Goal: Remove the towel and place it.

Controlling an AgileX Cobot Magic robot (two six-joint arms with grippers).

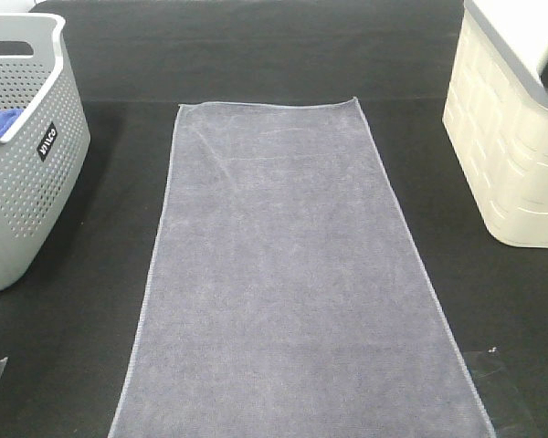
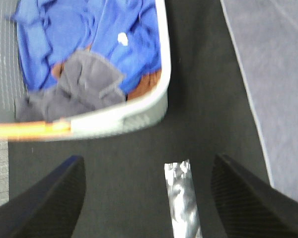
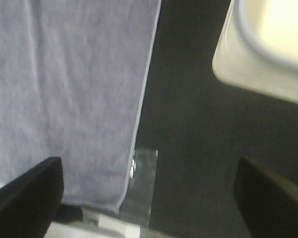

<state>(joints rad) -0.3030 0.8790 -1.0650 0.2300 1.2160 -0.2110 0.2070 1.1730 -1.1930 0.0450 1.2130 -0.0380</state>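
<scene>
Left wrist: left pincer spread wide, empty, above tabletop.

Left gripper: jaws spread wide, nothing between them. Right gripper: jaws likewise wide apart, holding nothing.

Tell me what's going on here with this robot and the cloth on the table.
Nothing is being held right now. A large grey-lavender microfibre towel lies spread flat on the black table, between a grey perforated plastic basket holding blue and grey cloths and a cream plastic bin. The left claw hangs open above the table beside the grey basket, and the right claw hangs open over the towel's edge near the cream bin. Neither touches the towel.
</scene>
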